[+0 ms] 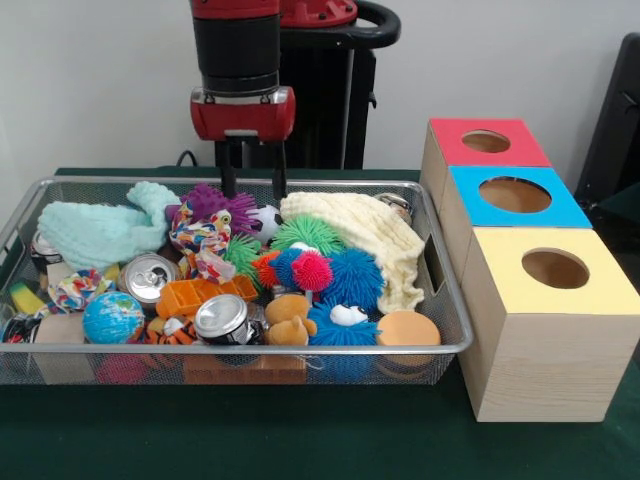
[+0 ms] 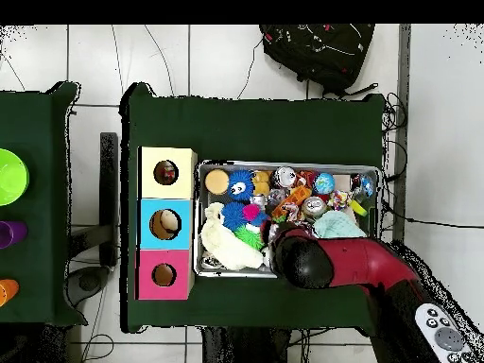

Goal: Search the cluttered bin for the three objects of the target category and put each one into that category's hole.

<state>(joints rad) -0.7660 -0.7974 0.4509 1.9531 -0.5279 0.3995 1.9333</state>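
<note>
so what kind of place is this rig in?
Likely a robotics lab: a tiled floor with loose cables, a green-covered table holding the wire-mesh basket of toys, and a backpack on the floor.

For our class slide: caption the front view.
Sawyer's open hand hovers over a toy-filled wire basket beside three colour-topped wooden boxes.

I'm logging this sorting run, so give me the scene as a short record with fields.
basket: silver wire basket on green table, packed with toys, cans, cloths
rope toys seen: one near the back middle, one at the camera's left; a third not made out
end effector: over the basket's back edge, fingers apart, holding nothing
boxes: three wooden cubes beside the basket, tops red, blue, yellow
target hole: round cutout in the yellow-topped cube, nearest the front camera
</note>
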